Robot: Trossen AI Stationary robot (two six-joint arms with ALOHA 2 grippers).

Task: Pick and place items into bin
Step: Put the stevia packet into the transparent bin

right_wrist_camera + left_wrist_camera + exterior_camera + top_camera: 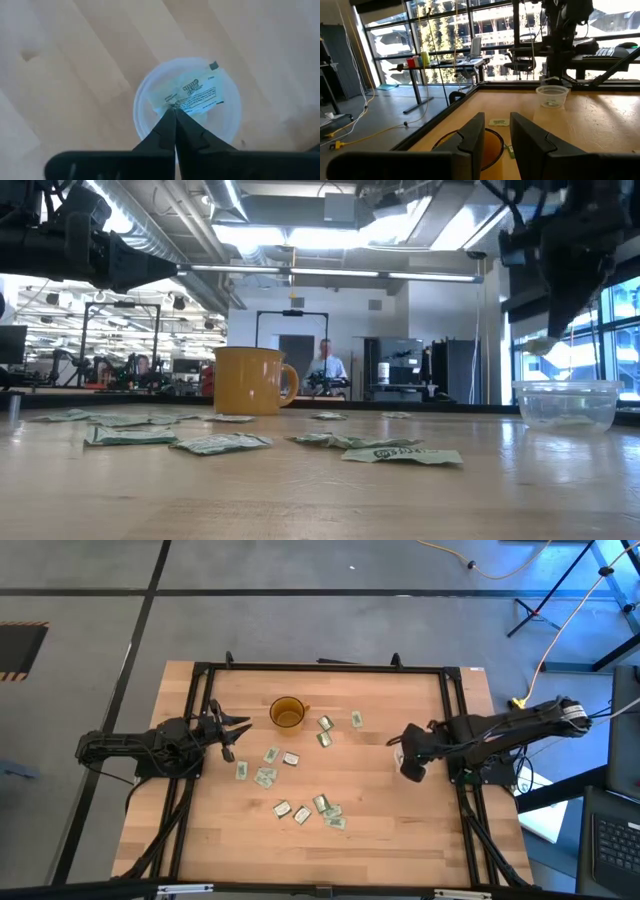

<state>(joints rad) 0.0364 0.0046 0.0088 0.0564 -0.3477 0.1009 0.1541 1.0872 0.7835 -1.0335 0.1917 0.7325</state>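
Two arms hang over the wooden table [230,840], one at each side. The right gripper [175,111] is poised directly above the clear bin [145,107] near the table's right edge, its fingers pinched tight on a corner of a pale green and white packet [197,97] that dangles over the bin's mouth. In the low view the same packet [545,345] hangs clear of the bin's rim [566,386]. The left gripper [496,131] waits at the table's left side just beside the amber cup [287,713], fingers parted with nothing between them. Most of the other packets [265,777] lie scattered flat across the middle of the table, beside the amber cup and toward the near edge, well apart from the bin.
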